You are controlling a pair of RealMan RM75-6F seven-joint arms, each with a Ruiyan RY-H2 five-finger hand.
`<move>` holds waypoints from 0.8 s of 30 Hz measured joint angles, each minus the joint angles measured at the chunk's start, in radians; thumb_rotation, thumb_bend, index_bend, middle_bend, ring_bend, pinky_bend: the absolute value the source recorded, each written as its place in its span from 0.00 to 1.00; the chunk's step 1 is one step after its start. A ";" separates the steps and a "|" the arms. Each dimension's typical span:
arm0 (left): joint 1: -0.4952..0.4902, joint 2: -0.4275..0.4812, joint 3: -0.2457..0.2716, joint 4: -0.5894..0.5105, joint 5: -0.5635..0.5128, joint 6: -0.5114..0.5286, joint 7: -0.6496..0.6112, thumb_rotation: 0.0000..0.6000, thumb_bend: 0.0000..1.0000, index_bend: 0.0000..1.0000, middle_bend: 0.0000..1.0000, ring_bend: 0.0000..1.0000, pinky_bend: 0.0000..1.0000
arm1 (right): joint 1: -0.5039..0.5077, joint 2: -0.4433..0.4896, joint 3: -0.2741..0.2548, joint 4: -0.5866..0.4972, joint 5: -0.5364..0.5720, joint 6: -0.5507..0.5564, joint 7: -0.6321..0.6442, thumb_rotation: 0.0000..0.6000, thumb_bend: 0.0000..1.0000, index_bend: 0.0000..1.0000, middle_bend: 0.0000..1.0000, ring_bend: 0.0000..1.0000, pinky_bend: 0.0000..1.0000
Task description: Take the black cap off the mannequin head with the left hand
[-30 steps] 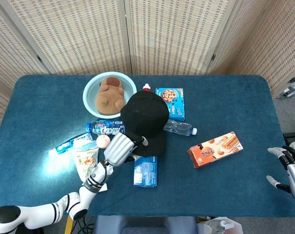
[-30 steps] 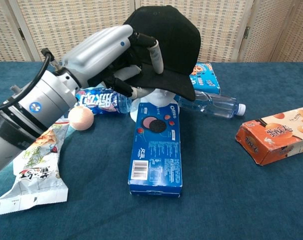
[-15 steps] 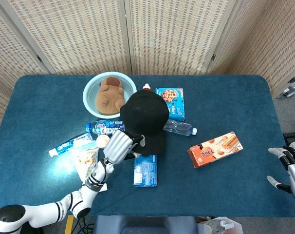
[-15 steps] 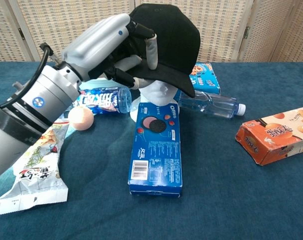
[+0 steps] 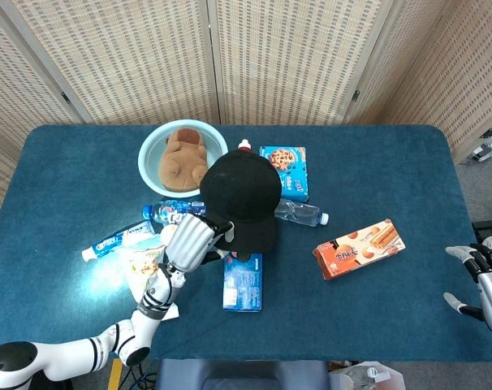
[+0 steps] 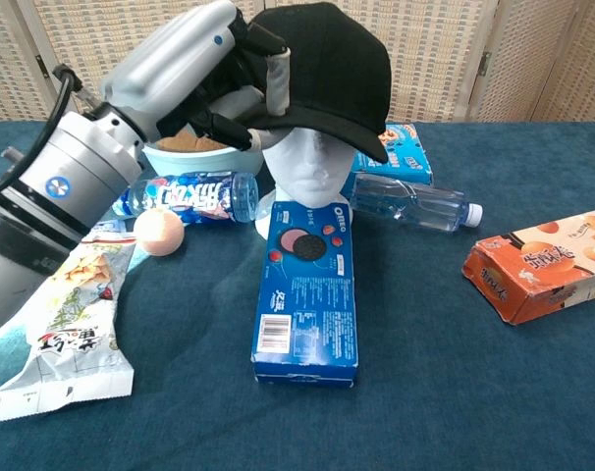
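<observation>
The left hand [image 6: 214, 69] pinches the black cap [image 6: 322, 59] above the white mannequin head [image 6: 312, 162], upper middle. The right hand [image 5: 483, 280], far right, is spread.

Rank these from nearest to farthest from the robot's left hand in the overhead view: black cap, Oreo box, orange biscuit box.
From the left hand:
1. Black cap, gripped at its edge.
2. Oreo box, just right and below.
3. Orange biscuit box, far right.

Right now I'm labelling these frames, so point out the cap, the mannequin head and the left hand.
cap [image 6: 327, 54]: chest view, on its crown.
mannequin head [image 6: 315, 167]: chest view, on the white face.
left hand [image 6: 194, 59]: chest view, on its grey back; fingers [image 6: 276, 78] grip the cap.
</observation>
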 measured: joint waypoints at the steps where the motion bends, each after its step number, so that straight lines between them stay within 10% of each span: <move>1: 0.001 0.004 -0.004 -0.010 -0.008 -0.002 -0.004 1.00 0.43 0.69 1.00 1.00 1.00 | 0.000 -0.001 0.000 0.000 0.000 0.000 0.000 1.00 0.11 0.28 0.27 0.16 0.24; 24: -0.125 0.050 -0.201 -0.068 -0.143 -0.072 0.123 1.00 0.43 0.64 1.00 1.00 1.00 | -0.008 -0.001 0.001 0.004 -0.002 0.014 0.010 1.00 0.11 0.28 0.27 0.16 0.24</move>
